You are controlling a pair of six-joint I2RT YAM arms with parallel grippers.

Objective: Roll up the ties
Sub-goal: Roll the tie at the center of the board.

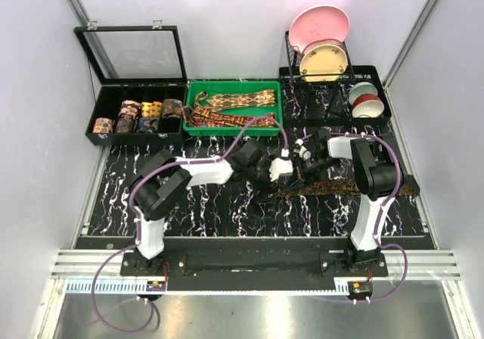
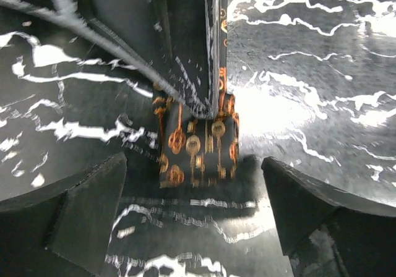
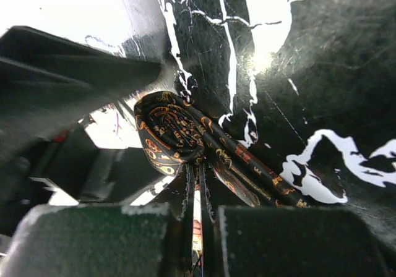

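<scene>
So the right tool (image 3: 197,214) is pinching the tie (image 2: 195,144), fingers closed right down on the cloth at the partly coiled end (dark fabric with little orange-gold key shapes on it). The coil is sitting on the black marbled surface (image 1: 227,210) roughly in the middle. The rest of the tie is trailing off flat to the right, running under the right arm.

The left tool (image 2: 193,181) is gaping wide open, with one finger on either side of the coil. It isn't touching the coil, as far as the left wrist view is showing. In the top view both tools are meeting nose to nose over that coiled end.

Behind them a green tray (image 1: 198,91) is holding loose ties (image 1: 242,98). To its left a black case (image 1: 136,93) with its lid propped up is holding a row of rolled ties (image 1: 140,116). At the back right a wire rack (image 1: 290,48) is carrying two plates (image 1: 319,25), and a few bowls (image 1: 364,101) are sitting just beside it.
</scene>
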